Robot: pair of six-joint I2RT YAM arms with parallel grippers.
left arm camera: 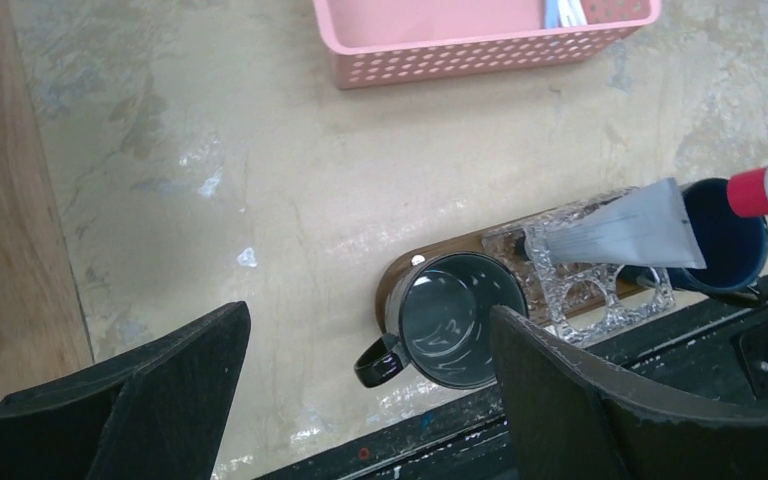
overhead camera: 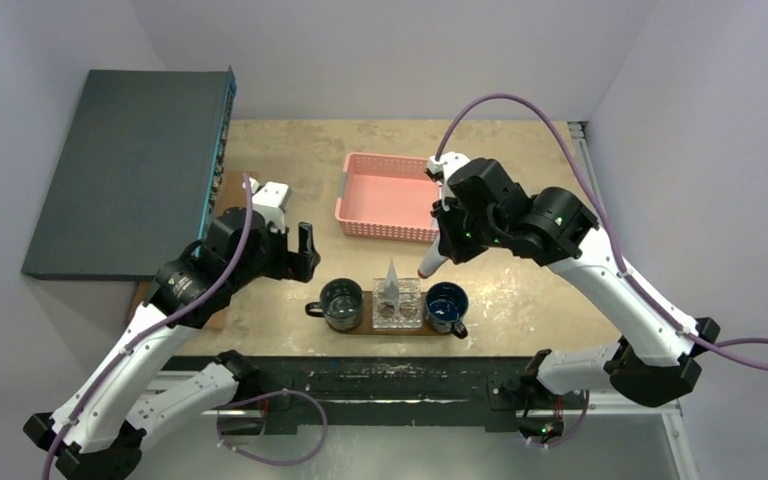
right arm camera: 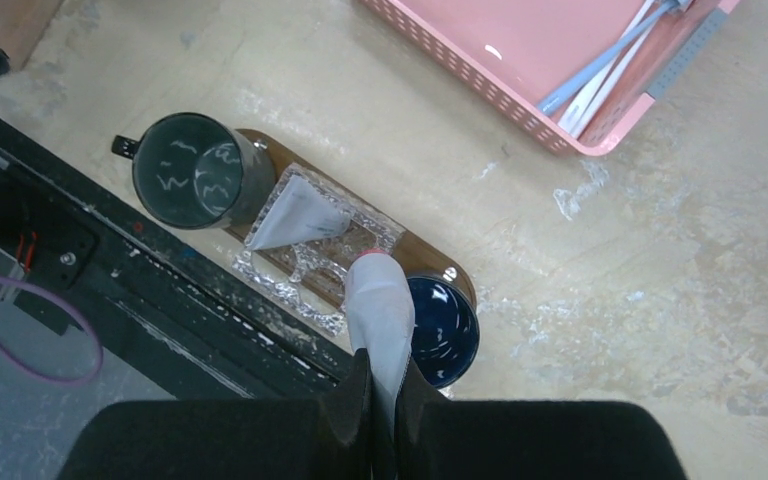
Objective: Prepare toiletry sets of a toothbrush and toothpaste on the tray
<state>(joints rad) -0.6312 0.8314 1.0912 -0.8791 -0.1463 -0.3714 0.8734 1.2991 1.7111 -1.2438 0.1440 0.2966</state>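
Right jaws: the right gripper [right arm camera: 385,378] is closed tight on the flat tail of a toothpaste tube [right arm camera: 380,310]. The tube's red cap points away from the wrist.
Held tube, position: in the air near the far rim of the blue mug [right arm camera: 445,340]. Whether it touches anything cannot be told.
Left jaws: the left gripper [left arm camera: 370,318] is spread wide with nothing between the fingers, above the table [left arm camera: 290,170] beside the grey mug [left arm camera: 455,320].
Tray [right arm camera: 438,268]: a dark wooden board at the near table edge, mostly covered, with its rounded ends and strips along its edges showing.
On the tray: the grey mug, a clear glass holder [right arm camera: 290,272] and the blue mug, in a row.
Second toothpaste tube [right arm camera: 295,215]: stands in the holder, crimped end up, cap hidden.
Toothbrushes [right arm camera: 600,65]: in a corner of the pink basket [right arm camera: 480,75], cut off by the frame; perhaps three.
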